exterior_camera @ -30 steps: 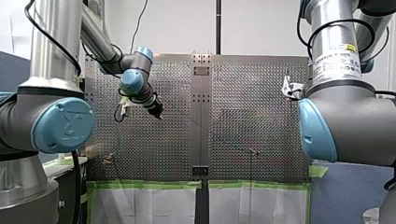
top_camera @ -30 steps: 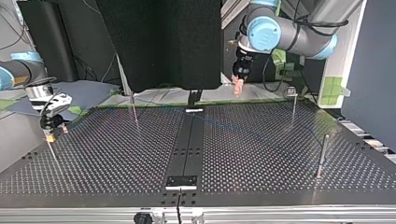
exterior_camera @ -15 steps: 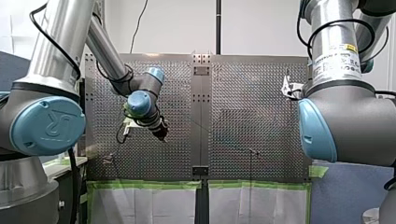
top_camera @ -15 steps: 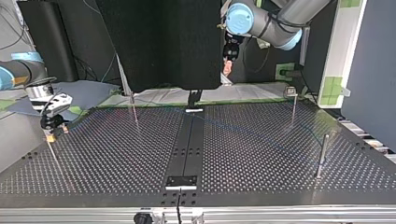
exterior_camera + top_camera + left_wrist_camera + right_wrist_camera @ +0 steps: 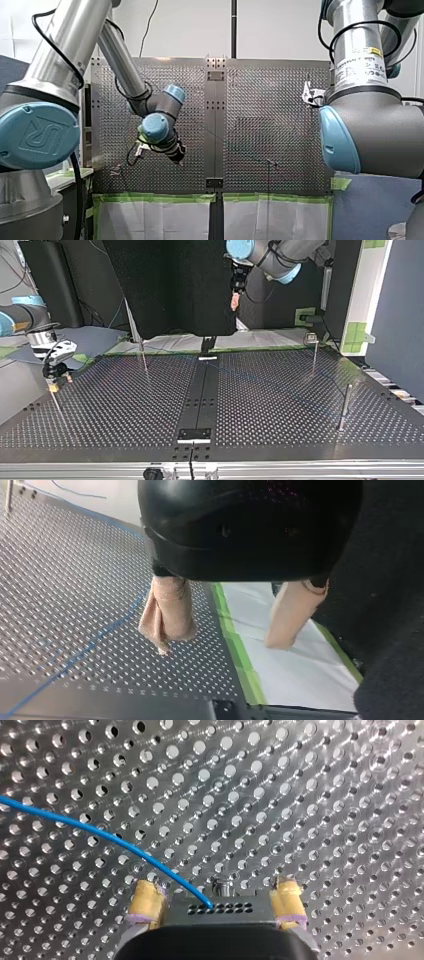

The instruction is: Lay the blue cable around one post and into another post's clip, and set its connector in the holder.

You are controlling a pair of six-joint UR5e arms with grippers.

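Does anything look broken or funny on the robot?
One thing: in the left wrist view, one beige pad of my left gripper looks creased and ragged at its tip, while the other pad is smooth. The blue cable runs unkinked across the perforated table.

L pincer (image 5: 179, 159) rose, swung twd front-view centre.

wall: white (image 5: 190, 30) | table: perforated metal (image 5: 125, 405) | edge: green tape (image 5: 155, 198) | backdrop: black panel (image 5: 170, 285)
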